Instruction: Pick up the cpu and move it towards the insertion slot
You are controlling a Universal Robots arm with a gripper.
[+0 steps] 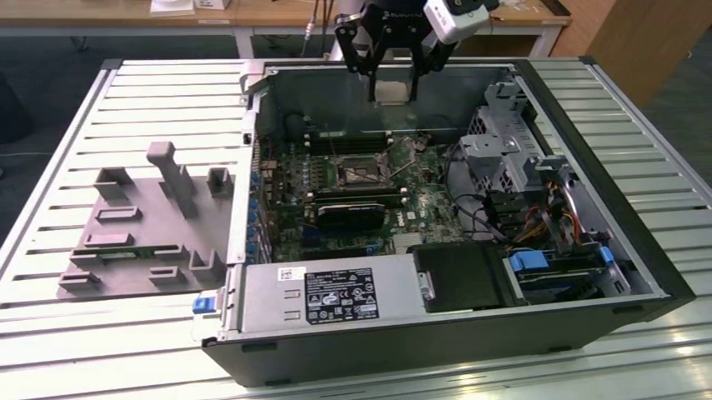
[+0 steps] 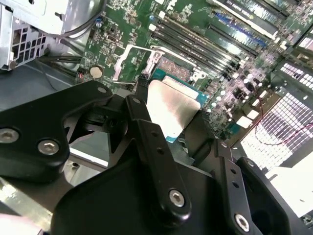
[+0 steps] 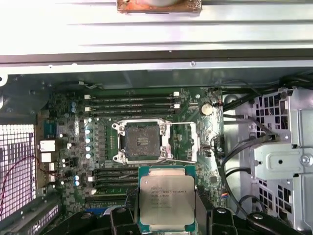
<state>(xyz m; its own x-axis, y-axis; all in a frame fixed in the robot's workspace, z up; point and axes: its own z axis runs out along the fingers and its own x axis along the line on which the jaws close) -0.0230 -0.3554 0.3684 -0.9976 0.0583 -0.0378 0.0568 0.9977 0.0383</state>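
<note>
High in the exterior view, over the open case (image 1: pixel 656 275), the gripper (image 1: pixel 392 90) grips the cpu (image 1: pixel 391 92) between its fingers (image 1: pixel 372 79), above the slot (image 1: pixel 361 173) at centre.

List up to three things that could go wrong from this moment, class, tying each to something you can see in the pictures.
1. The black claw holds the square silver-topped cpu only by its edges, above the green motherboard; a slip could drop it onto components.
2. The dark square insertion slot with its silver metal frame lies open, so a tilted or offset approach could damage its exposed contacts.
3. The long black memory slots sit close beside the socket and might be struck.
</note>
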